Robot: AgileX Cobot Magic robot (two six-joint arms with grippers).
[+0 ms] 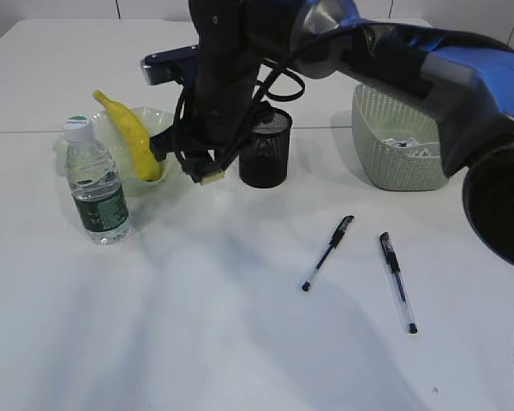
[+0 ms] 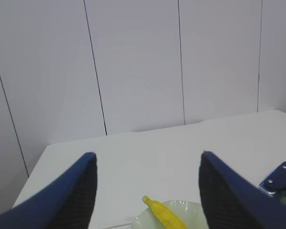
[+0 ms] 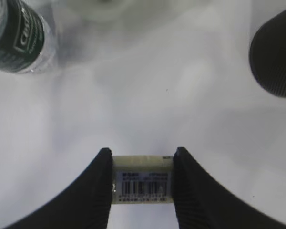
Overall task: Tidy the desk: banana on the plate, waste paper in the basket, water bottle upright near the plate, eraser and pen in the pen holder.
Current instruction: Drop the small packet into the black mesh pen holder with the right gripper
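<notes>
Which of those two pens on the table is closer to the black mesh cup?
The left pen, lying tilted with its cap toward the pen holder; the right pen lies farther out.

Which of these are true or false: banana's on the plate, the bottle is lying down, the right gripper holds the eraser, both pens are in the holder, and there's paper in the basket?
1. The banana is on the plate: true.
2. The water bottle is lying down: false, it stands upright beside the plate.
3. The right gripper holds the eraser: true.
4. Both pens are in the pen holder: false, the two pens lie on the table.
5. The basket has paper in it: true.
</notes>
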